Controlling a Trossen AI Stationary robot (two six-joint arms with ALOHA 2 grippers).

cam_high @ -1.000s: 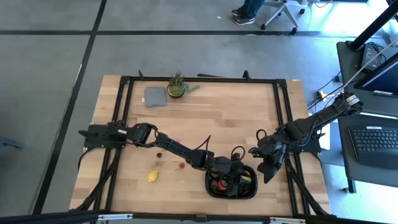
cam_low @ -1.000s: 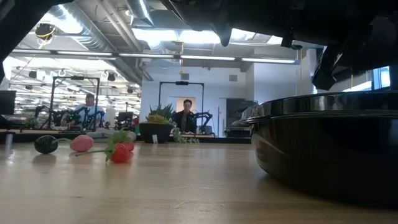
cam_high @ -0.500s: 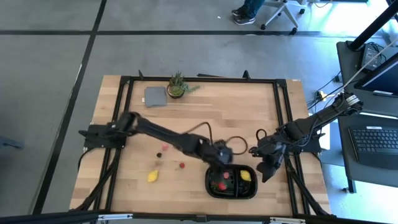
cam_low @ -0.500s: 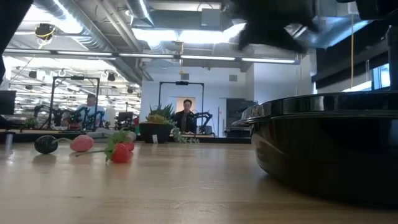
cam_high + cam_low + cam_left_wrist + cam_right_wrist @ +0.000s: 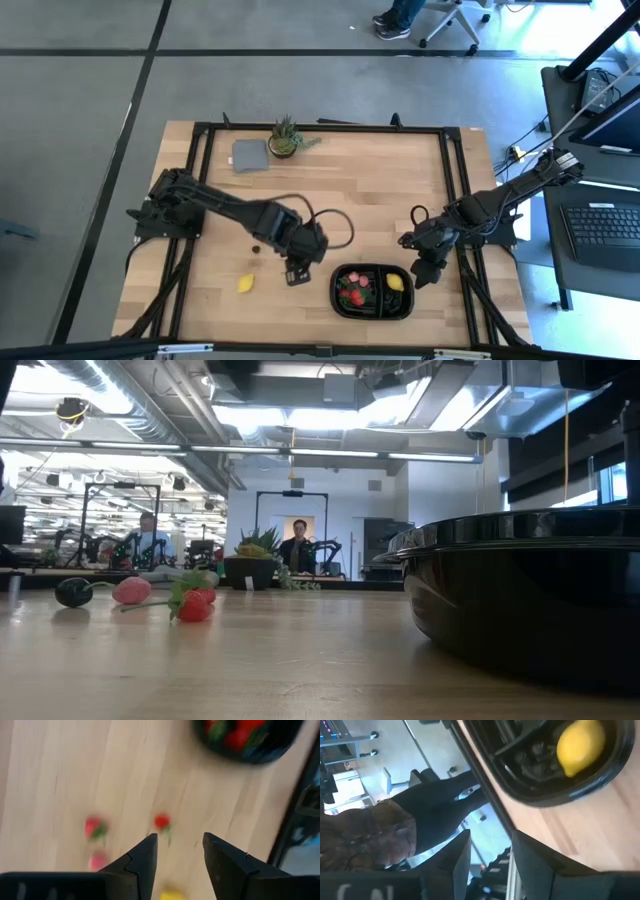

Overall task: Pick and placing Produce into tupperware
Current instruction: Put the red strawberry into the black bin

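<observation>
Step in hand, as judged: between placements, left arm going for the next loose piece. The left tool (image 5: pixel 293 272) sits over the bench (image 5: pixel 350 190), just left of the tupperware (image 5: pixel 372 291) and apart from it; in the left wrist view its fingers stand spread with nothing between them (image 5: pixel 177 855). The tupperware lies at the near edge of the bench, right of centre, and already carries red strawberries (image 5: pixel 352 294) in its left part and one lemon (image 5: pixel 396 283) in its right part. Loose on the wood to its left: the second lemon (image 5: pixel 246 284) and a dark cherry (image 5: pixel 256 248). The left wrist view shows a small strawberry (image 5: pixel 161 821) ahead of the fingertips, and two blurred reddish bits beside it. The next move likely calls for lowering over that strawberry and pinching it. The right tool (image 5: pixel 420 270) waits at the tupperware's right end, fingers parted and empty (image 5: pixel 490 865). Hard to make out: the tray's inner dividers; what the blurred pink bits are; any fruit under the left arm. The low view shows only the tray's wall (image 5: pixel 520 600), not its contents.
</observation>
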